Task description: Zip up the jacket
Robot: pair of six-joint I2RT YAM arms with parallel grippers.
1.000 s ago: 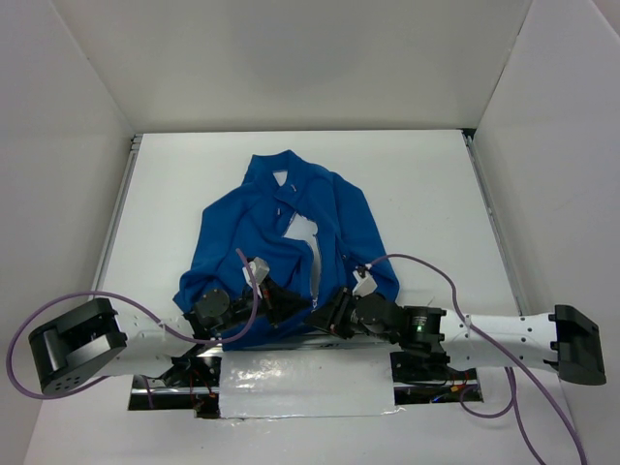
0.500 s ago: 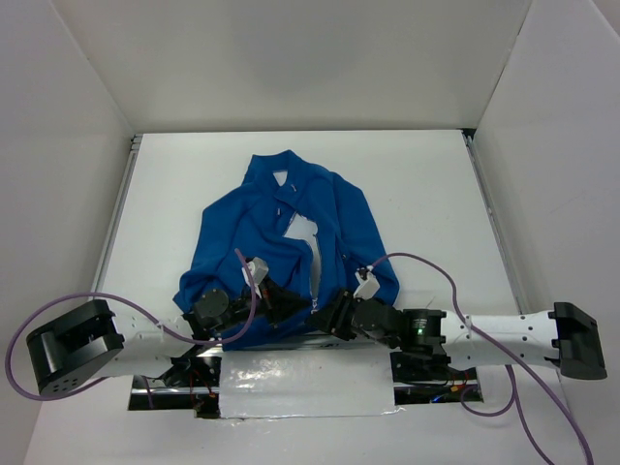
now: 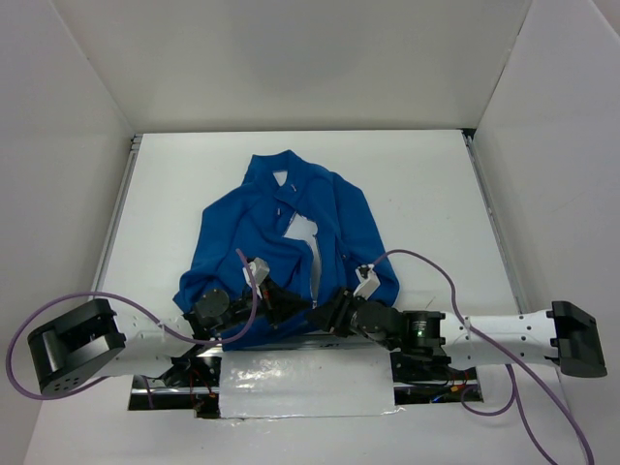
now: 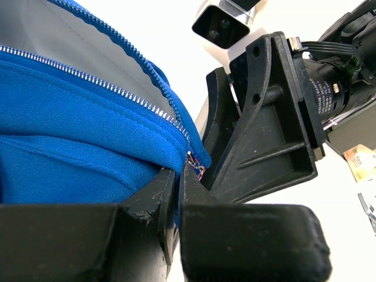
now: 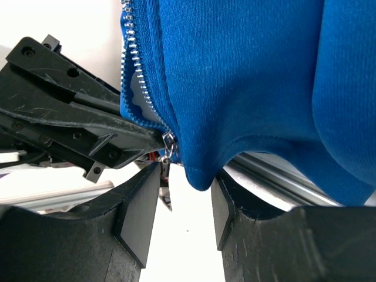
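Note:
The blue jacket (image 3: 291, 232) lies flat in the middle of the table, collar at the far end, its front open over white lining. Both grippers meet at its near hem. My left gripper (image 3: 291, 300) is shut on the hem just beside the bottom end of the zipper (image 4: 106, 88), as the left wrist view (image 4: 178, 176) shows. My right gripper (image 3: 327, 315) is open. In the right wrist view (image 5: 187, 179) a hem corner of the jacket (image 5: 247, 76) hangs between its fingers, and the metal zipper pull (image 5: 167, 147) dangles by the left finger (image 5: 141, 205).
A silver sheet (image 3: 305, 383) covers the table's near edge between the arm bases. A metal rail (image 5: 282, 182) runs under the hem. Purple cables (image 3: 58, 310) loop from both arms. White walls enclose the table on three sides.
My right gripper has turned a little but stayed in about the same place. The left gripper and the jacket have stayed put.

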